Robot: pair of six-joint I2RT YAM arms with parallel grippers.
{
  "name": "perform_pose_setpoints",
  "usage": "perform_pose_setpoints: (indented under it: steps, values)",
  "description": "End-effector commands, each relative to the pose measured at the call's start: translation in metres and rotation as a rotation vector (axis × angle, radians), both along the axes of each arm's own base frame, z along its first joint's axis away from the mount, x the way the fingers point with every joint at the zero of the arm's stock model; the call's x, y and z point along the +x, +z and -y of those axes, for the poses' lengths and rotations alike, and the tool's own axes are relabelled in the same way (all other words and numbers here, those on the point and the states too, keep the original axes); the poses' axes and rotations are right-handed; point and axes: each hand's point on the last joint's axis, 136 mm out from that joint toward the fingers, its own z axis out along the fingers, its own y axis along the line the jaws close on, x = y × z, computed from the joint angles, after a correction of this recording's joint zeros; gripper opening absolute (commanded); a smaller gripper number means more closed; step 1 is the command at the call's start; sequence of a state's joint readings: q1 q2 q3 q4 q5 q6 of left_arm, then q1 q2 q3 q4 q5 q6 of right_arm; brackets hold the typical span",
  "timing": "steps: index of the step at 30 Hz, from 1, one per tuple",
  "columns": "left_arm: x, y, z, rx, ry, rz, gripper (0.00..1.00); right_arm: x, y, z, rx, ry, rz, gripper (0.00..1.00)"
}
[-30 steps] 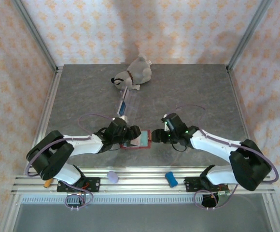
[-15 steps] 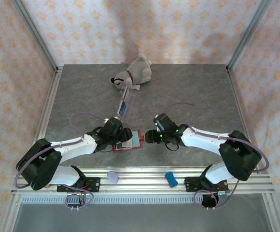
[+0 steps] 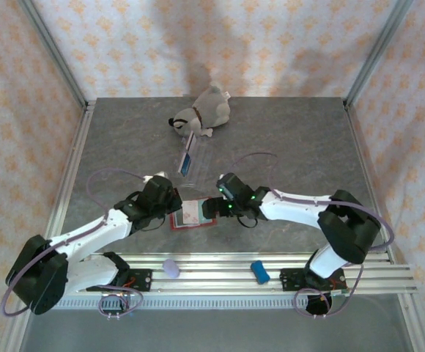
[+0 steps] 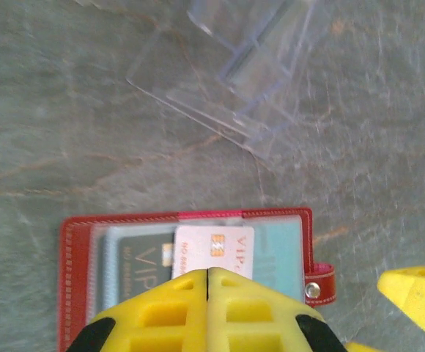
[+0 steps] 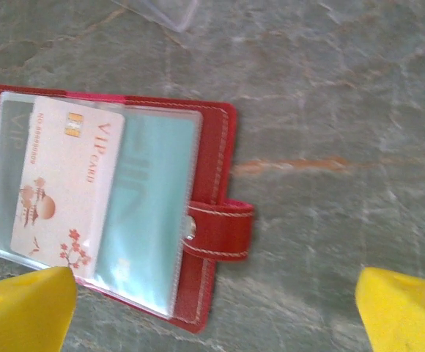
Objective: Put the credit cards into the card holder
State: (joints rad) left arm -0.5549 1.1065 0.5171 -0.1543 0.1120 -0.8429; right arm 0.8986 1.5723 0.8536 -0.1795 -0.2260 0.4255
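Left wrist: left pincer [image 4: 208,275] had just closed empty, right pincer [image 5: 212,308] opened wide; VIP card [image 4: 214,249] lay, seemingly unpocketed, on card holder [image 4: 77,242].

2 arms: left arm [image 3: 88,236], right arm [image 3: 300,210], white links, black joint housings. Lilac cables [image 3: 108,173] on each (thin). Green LED dots [image 3: 231,207] on right wrist. Bases [image 3: 117,281] black. Left gripper [image 4: 207,275] fingers [image 4: 161,314] yellow plastic w/ square recesses.

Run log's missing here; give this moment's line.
left fingers shut; right fingers open; pale card askew on open card holder
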Motion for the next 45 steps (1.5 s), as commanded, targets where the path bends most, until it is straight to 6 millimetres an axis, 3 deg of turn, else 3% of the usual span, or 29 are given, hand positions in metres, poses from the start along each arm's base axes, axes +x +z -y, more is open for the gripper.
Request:
perform_pose_setpoints:
  steps: [1, 4, 10, 21, 29, 37, 45]
  values:
    - [-0.011, -0.020, -0.027, 0.074, 0.057, -0.047, 0.01, 0.014, 0.008, -0.010, -0.049, -0.011, 0.092, 0.99]
    - [-0.012, -0.030, -0.028, 0.065, 0.041, -0.088, 0.00, 0.016, 0.005, -0.022, -0.061, 0.008, 0.092, 0.99]
    - [-0.005, -0.048, -0.011, -0.016, -0.004, -0.140, 0.00, 0.016, 0.000, -0.042, -0.085, 0.032, 0.118, 0.99]
    - [-0.007, -0.066, -0.017, -0.082, 0.031, -0.168, 0.00, 0.015, -0.017, -0.061, -0.194, 0.090, 0.197, 0.99]
    - [-0.012, -0.072, -0.020, -0.081, 0.036, -0.189, 0.00, 0.022, -0.014, -0.048, -0.279, 0.063, 0.273, 0.99]
    - [-0.013, -0.080, -0.019, -0.066, 0.020, -0.227, 0.00, 0.017, -0.026, -0.034, -0.338, 0.072, 0.262, 0.99]
    - [-0.012, -0.080, -0.016, -0.065, 0.000, -0.239, 0.00, 0.017, -0.017, -0.021, -0.352, 0.056, 0.296, 0.99]
